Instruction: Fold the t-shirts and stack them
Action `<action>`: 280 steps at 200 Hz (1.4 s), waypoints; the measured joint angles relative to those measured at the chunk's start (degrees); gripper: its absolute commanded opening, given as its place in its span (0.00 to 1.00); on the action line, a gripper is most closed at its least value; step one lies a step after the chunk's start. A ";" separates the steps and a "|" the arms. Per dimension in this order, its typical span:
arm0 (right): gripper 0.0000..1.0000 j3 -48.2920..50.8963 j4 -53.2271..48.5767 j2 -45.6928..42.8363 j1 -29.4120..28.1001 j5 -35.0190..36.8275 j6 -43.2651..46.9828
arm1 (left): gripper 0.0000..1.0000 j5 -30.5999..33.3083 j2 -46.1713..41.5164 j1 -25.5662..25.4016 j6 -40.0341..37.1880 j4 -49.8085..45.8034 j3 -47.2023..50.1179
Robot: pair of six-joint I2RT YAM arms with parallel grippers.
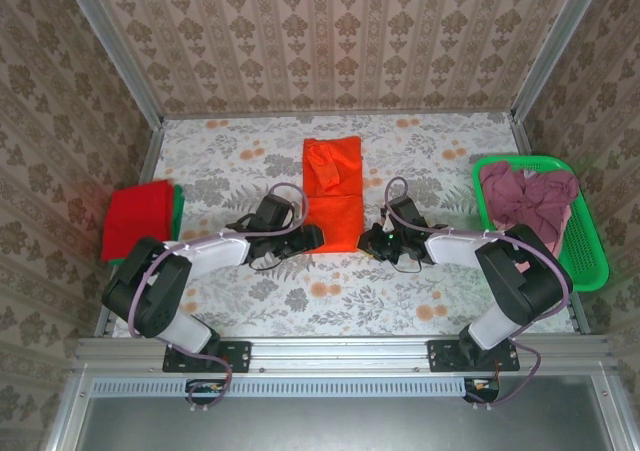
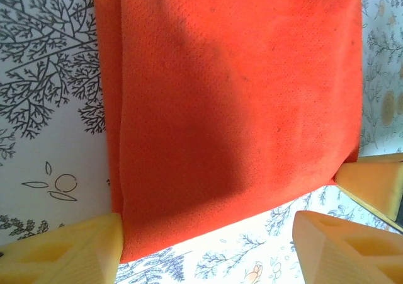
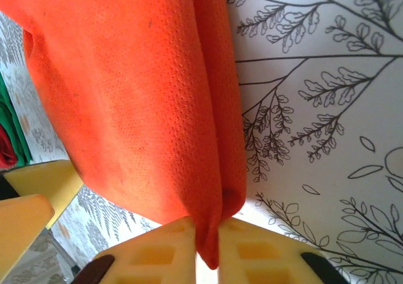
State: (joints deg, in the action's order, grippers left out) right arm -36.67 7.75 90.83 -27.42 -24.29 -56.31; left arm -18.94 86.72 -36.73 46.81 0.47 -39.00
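The bright orange t-shirt lies as a long folded strip in the middle of the table. My right gripper is at its near right corner. In the right wrist view the gripper is shut, with a pinch of the orange cloth held between its yellow fingers. My left gripper is at the near left corner. It is open, and the orange hem lies just ahead of its spread fingers, ungripped. A red t-shirt rests on a dark green one at the left.
A bright green mesh basket at the right edge holds crumpled mauve t-shirts. Patterned walls close in the table on three sides. Floral tabletop lies bare in front of the grippers. The right gripper's finger shows beside the left one.
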 measured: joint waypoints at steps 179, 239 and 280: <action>0.00 0.55 1.07 0.57 0.00 0.04 -0.50 | 0.00 0.02 1.09 0.04 2.71 2.62 2.73; 0.00 3.06 -3.93 -4.55 -1.95 0.02 0.48 | 0.00 -1.07 -1.92 -1.01 2.03 -0.72 4.42; 0.00 8.33 -9.94 -14.08 -6.56 0.07 0.33 | 0.00 -1.18 -11.23 -5.62 1.66 -8.37 6.62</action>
State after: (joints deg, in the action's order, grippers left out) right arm -28.34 -2.20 76.75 -33.98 -24.23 -55.99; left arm -20.12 75.48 -42.35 48.47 -7.90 -32.38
